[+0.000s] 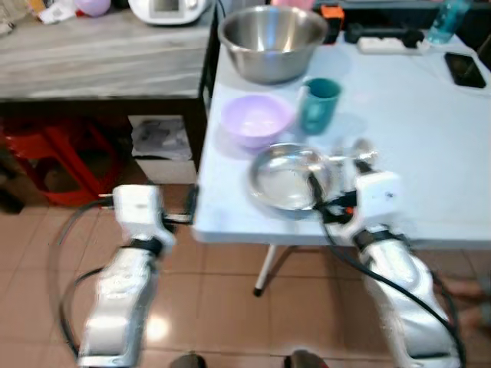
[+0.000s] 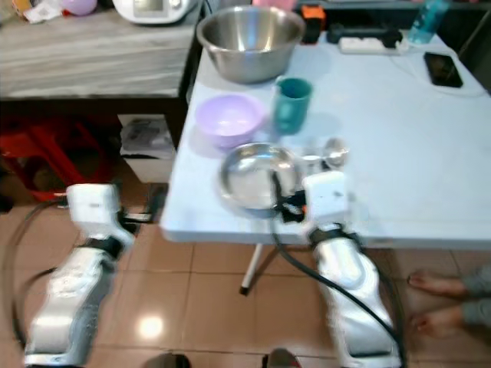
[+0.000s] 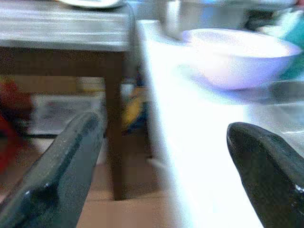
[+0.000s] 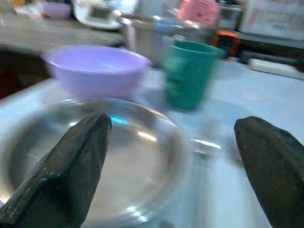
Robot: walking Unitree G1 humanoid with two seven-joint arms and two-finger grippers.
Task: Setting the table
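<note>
On the white table [image 1: 430, 153] a shallow steel plate [image 1: 290, 176] lies near the front edge. Behind it stand a purple bowl [image 1: 257, 119], a teal cup [image 1: 318, 103] and a large steel bowl [image 1: 272, 42]. A metal spoon [image 1: 357, 151] lies just right of the plate. My right gripper [image 4: 171, 126] is open and over the right rim of the steel plate [image 4: 95, 156], holding nothing. My left gripper [image 3: 164, 126] is open at the table's front left corner, level with the tabletop, pointing toward the purple bowl [image 3: 237, 57].
A grey wooden side table [image 1: 100, 54] stands left of the white table, with a red stool [image 1: 61, 161] and a white box [image 1: 161, 142] beneath. A phone [image 1: 464, 69] and power strip [image 1: 387, 42] lie at the far right. A person's bare feet [image 2: 441, 303] are on the tiles.
</note>
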